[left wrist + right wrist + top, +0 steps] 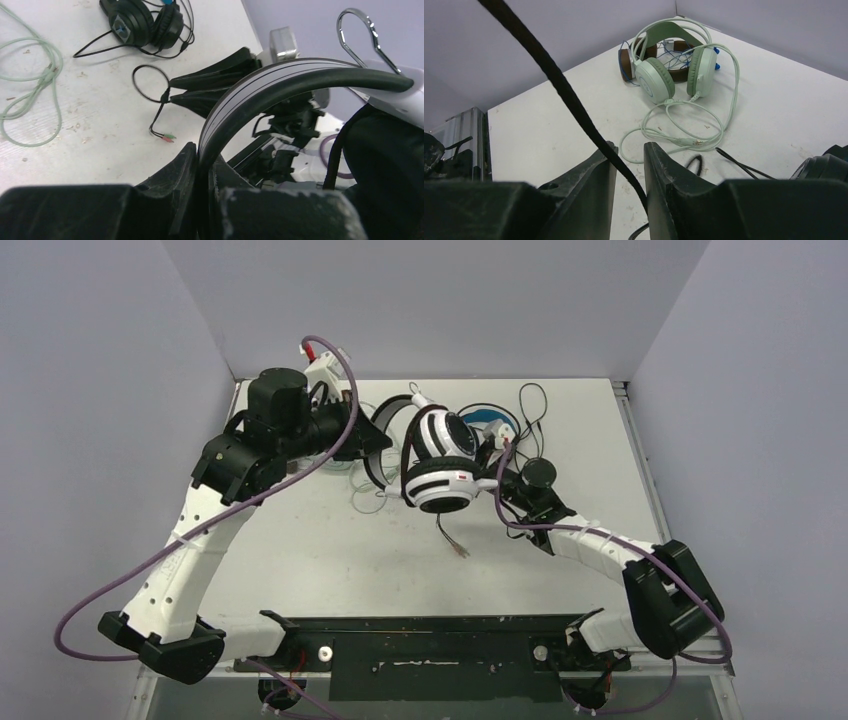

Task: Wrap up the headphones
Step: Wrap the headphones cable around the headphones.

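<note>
left claw is pressed tight on the headband of the white striped headset, holding it above the middle of the surface, towards the far side. right claw stands slightly spread, a black cord running loose through the gap. mint green headset lies far left, right beside the brown headset; black headset lies far, right of middle.

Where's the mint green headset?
The mint green headset lies near the table's far edge in the right wrist view, just in front of the brown headset.
</note>
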Tool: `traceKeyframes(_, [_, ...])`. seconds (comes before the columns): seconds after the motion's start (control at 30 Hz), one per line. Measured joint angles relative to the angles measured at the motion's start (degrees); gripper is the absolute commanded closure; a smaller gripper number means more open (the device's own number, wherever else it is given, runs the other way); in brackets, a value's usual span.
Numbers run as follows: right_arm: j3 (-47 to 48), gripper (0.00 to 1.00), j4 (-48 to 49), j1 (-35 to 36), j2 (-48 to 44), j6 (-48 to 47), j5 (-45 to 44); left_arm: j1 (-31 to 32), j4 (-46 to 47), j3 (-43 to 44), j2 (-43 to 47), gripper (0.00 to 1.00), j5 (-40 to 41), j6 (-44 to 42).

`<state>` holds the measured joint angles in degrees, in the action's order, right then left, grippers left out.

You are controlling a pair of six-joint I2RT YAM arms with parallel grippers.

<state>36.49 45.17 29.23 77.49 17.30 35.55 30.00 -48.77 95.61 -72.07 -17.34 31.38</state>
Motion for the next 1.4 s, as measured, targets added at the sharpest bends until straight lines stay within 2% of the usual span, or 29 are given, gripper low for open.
traceKeyframes(0.37, [2.93,0.74,7.30,2.82,11.56,2.19,1.97,-0.22,0.87,8.00,-1.68,1.00,5.70,12.83])
traceKeyframes(0.67, [3.26,0.76,9.73,9.27,15.08,3.54,1.92,-2.32,-2.86,14.53,-5.62,1.00,14.80,14.58])
traceKeyframes(0.83, [-0.52,0.81,10.40,11.74,12.28,4.52,1.22,-5.31,-4.63,16.33,-8.24,1.00,19.78,15.06])
traceKeyframes(0.97, [-3.43,0.81,9.90,16.35,6.75,4.96,0.74,-7.82,-6.19,16.15,-10.36,1.00,23.02,15.82])
traceKeyframes(1.07, [-3.50,0.82,8.81,19.32,2.86,4.83,0.46,-8.81,-5.51,13.68,-10.67,1.00,24.09,16.48])
traceKeyframes(1.17, [-3.50,0.87,6.64,19.89,-0.07,4.20,-1.07,-8.81,-5.49,12.20,-10.67,1.00,25.16,16.41])
traceKeyframes(1.2, [-3.50,0.86,5.44,19.87,-0.87,3.93,-1.99,-8.74,-5.51,11.93,-10.67,1.00,25.57,16.31])
traceKeyframes(1.27, [-3.50,0.76,3.10,19.87,-2.14,3.34,-3.82,-8.72,-5.49,11.82,-10.67,1.00,26.32,16.11])
traceKeyframes(1.4, [-3.50,0.71,-3.52,19.50,-4.83,1.31,-10.32,-8.74,-5.46,11.82,-10.38,1.00,27.58,15.98])
